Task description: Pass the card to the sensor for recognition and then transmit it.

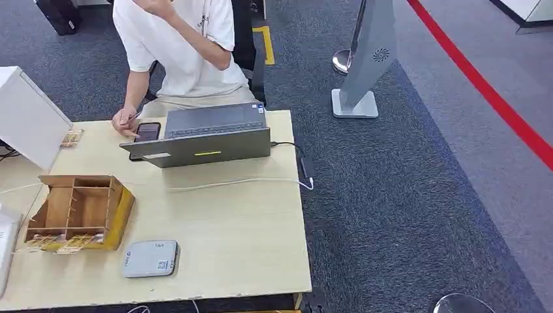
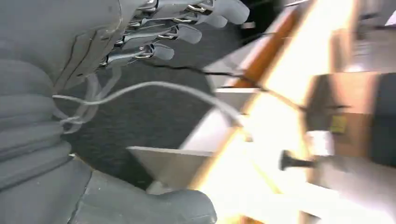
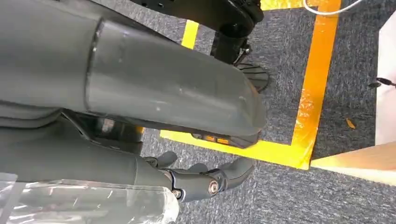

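Grey card reader (image 1: 150,258) lies flat near surface (image 1: 248,241) front edge, long axis left-right, beside wooden card rack (image 1: 79,212). Left hand (image 2: 140,42) empty, fingers spread; right hand (image 3: 205,179) fingers extended, empty.

Head camera sits high, looking forward and down across the surface (image 1: 228,228) to the laptop (image 1: 209,140) and the person (image 1: 182,52) beyond it. Left wrist camera rides close behind the left robot hand (image 2: 140,42), blurred, catching the pale surface edge that the head view also covers. Right wrist camera hangs by the right robot hand (image 3: 187,179), facing carpet and yellow floor tape (image 3: 308,93).
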